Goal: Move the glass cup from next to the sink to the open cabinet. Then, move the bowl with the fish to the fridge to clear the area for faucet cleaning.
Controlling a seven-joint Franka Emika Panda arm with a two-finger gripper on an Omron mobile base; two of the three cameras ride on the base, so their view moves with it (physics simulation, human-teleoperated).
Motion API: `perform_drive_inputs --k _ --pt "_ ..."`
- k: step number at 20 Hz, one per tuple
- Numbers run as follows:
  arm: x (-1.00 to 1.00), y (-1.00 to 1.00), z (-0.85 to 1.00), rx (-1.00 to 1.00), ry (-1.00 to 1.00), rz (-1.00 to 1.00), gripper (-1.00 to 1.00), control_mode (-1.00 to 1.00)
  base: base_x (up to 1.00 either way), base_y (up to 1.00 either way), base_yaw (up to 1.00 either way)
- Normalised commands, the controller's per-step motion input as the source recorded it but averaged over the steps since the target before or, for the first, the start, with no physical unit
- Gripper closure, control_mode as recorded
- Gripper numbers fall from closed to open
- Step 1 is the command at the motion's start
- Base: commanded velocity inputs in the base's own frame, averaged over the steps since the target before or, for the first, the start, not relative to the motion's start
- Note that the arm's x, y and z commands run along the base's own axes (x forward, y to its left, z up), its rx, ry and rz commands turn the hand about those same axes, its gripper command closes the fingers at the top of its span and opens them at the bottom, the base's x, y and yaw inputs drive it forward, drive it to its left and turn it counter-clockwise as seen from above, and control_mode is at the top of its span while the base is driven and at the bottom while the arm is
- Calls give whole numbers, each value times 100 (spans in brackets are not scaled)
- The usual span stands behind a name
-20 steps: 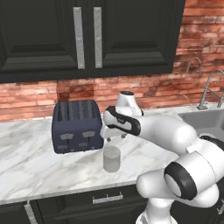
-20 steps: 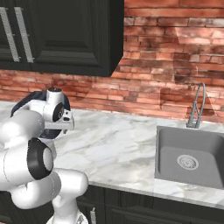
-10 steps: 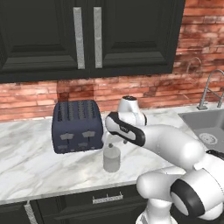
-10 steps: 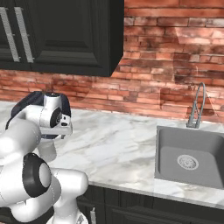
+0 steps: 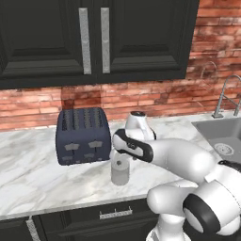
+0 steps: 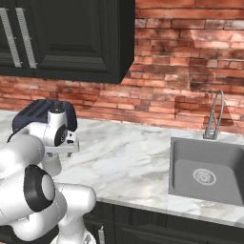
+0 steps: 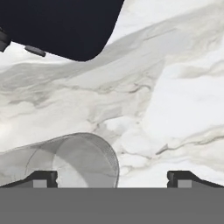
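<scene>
The glass cup (image 5: 119,172) stands upright on the white marble counter (image 5: 33,179), just in front of the dark toaster. My gripper (image 5: 117,156) hangs right above it, pointing down and open. In the hand view the glass cup (image 7: 70,159) rises between the fingertips, close to the left one (image 7: 43,178), and the gripper (image 7: 113,178) holds nothing. The sink (image 6: 207,169) and the faucet (image 6: 214,113) lie far to the right. The bowl with the fish, the fridge and the open cabinet are out of view.
A dark blue toaster (image 5: 84,135) stands right behind the cup, close to my hand. Black upper cabinets (image 5: 94,37) with shut doors hang above. Bare marble (image 6: 124,152) runs from the arm to the sink.
My hand has dropped a little and closed in over the glass cup. The jaws stayed open and the cup has not moved.
</scene>
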Motion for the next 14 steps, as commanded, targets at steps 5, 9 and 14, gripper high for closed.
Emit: perform_drive_inputs --k 5,9,14 --pt "0 0 -45 -3 0 0 -100 -100 0 0 0" --pt "0 0 -39 -1 0 0 -100 -100 0 0 0" --pt "1 0 -28 0 0 0 100 -100 0 0 0"
